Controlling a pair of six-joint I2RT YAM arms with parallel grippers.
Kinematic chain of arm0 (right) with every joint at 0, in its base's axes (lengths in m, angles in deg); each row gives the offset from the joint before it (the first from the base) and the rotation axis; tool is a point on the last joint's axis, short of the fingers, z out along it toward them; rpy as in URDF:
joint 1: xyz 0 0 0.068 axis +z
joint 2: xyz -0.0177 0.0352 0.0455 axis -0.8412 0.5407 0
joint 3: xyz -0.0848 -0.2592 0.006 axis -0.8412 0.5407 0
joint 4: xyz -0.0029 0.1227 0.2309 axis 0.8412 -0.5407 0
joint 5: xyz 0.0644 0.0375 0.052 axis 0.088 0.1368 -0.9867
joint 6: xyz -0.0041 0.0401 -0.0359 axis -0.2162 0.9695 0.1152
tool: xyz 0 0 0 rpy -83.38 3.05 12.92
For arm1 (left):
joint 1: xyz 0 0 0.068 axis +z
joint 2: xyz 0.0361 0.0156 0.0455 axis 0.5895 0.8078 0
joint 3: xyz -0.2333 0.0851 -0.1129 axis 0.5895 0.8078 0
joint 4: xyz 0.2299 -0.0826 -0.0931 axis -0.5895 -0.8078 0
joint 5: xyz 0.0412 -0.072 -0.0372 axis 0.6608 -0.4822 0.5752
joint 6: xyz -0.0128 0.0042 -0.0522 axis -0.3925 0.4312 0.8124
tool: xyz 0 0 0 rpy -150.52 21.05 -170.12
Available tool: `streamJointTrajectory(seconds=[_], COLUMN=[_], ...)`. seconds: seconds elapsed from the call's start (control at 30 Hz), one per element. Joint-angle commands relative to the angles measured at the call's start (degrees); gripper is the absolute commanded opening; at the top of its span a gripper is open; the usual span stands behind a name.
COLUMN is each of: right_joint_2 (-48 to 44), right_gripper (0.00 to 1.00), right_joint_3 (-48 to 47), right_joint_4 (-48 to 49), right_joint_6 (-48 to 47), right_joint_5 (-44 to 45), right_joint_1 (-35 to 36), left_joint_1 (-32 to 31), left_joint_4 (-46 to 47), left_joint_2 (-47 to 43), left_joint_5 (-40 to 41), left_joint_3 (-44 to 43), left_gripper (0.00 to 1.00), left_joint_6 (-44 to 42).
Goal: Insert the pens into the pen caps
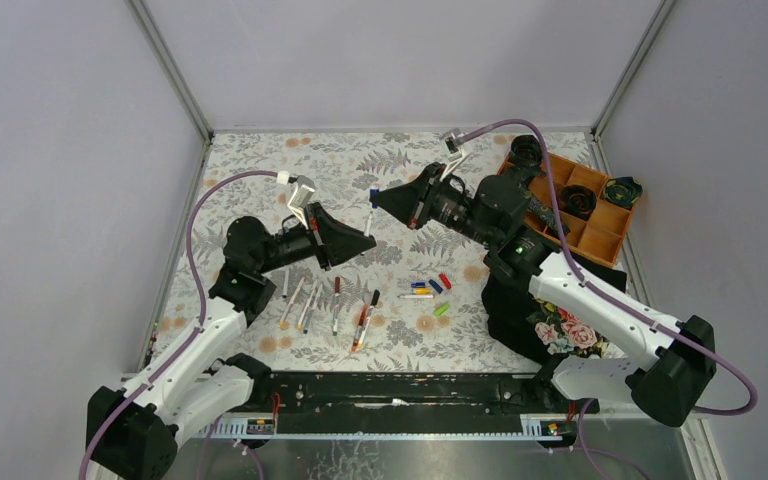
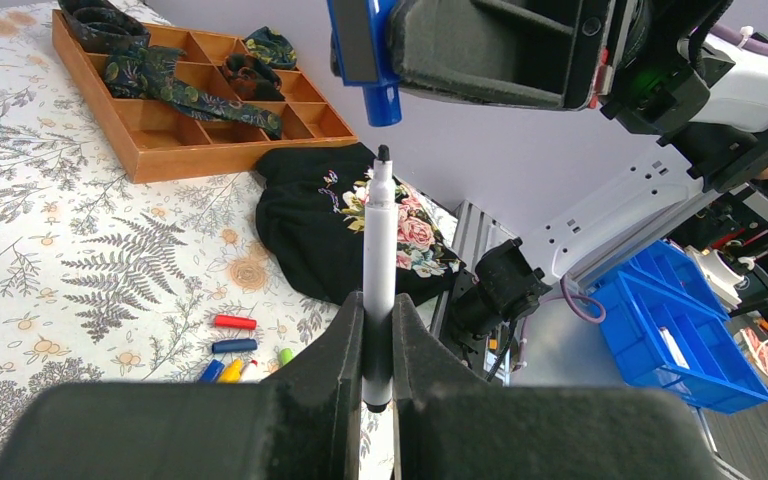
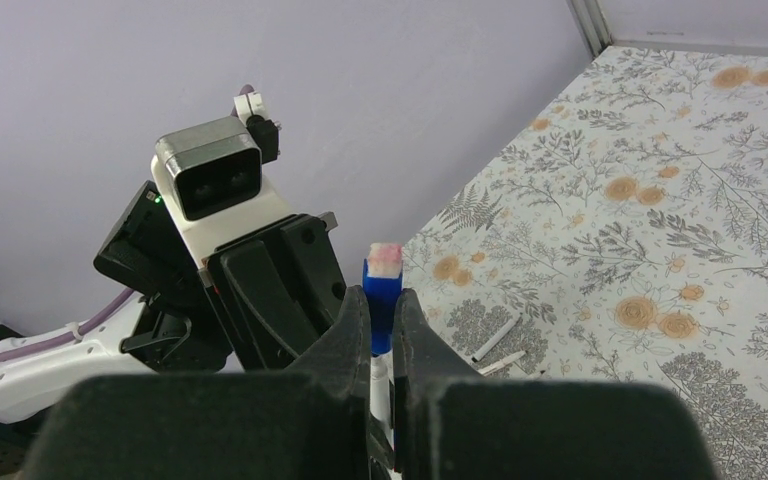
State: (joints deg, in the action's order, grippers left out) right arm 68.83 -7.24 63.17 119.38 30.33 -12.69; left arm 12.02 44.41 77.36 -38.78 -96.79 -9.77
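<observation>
My left gripper is shut on a grey-barrelled pen whose black tip points up at a blue pen cap. A small gap shows between tip and cap. My right gripper is shut on that blue cap, with the pen's white barrel just under it. From above, both grippers meet over mid-table, left and right, with the pen between them. Several loose pens lie near the left arm. Loose caps in red, blue, yellow and green lie to the right.
A wooden compartment tray holding dark rolled items sits at the back right. A black floral cloth lies by the right arm's base. Blue bins stand off the table. Grey walls close in three sides.
</observation>
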Motion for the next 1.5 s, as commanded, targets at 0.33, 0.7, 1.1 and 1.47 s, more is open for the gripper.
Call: streamJointTrajectory(seconds=[0.33, 0.7, 1.1, 1.47], right_joint_2=[0.01, -0.52, -1.16, -1.57], right_gripper=[0.00, 0.00, 0.00, 0.00], right_joint_3=[-1.85, -0.14, 2.04, 5.01], right_joint_4=[4.02, 2.82, 3.08, 7.56], right_joint_6=[1.00, 0.23, -0.47, 0.44], right_joint_5=[-3.46, -3.78, -3.88, -4.02], right_joint_1=[0.49, 0.66, 0.77, 0.84], left_joint_1=[-0.43, -0.43, -0.42, -0.42], left_joint_4=[4.23, 5.08, 6.78, 9.86], left_joint_2=[-0.33, -0.26, -0.44, -0.36], left_joint_5=[-0.33, 0.05, 0.03, -1.28], left_joint_3=[0.67, 1.01, 1.73, 2.50], left_gripper=[0.00, 0.00, 0.00, 0.00], left_joint_6=[0.56, 0.94, 1.83, 3.46])
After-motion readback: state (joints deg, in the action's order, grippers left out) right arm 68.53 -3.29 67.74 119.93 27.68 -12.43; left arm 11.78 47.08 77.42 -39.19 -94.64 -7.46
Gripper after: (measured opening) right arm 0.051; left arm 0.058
